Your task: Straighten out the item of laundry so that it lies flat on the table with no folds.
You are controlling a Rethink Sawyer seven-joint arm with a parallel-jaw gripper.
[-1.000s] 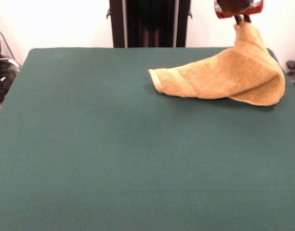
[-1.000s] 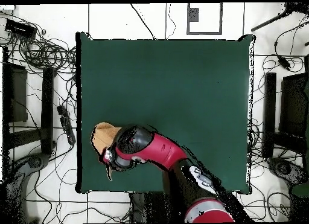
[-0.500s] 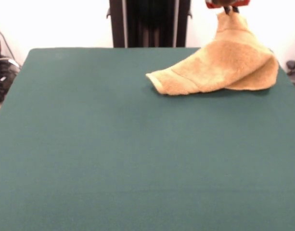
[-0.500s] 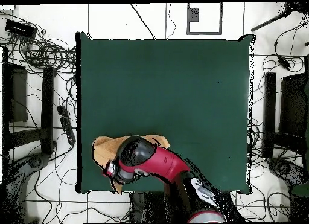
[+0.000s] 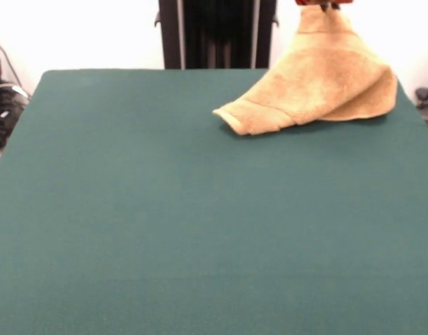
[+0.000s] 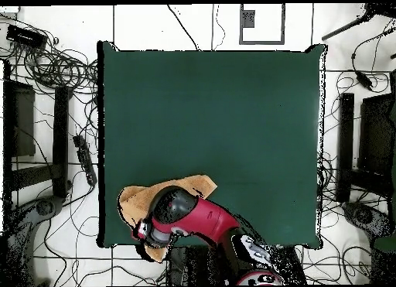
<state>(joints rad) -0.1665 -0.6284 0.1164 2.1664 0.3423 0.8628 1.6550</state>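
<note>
Orange-tan terry towel (image 5: 318, 84) hangs tent-like, folded, fingers (image 5: 327, 5) clamped on its peak, lower edge on dark green felt table (image 5: 165, 223).

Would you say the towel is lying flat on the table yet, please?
No. The towel is pulled up into a peak by the gripper at the top edge, draped and folded, with only its lower edge on the table.

A robotics lab: a large green felt-covered table (image 6: 232, 106) stands on a white tiled floor (image 6: 162, 25), tangled black cables (image 6: 58, 63) sprawl past its left edge, and dark equipment racks (image 6: 375, 141) flank both sides.
</note>
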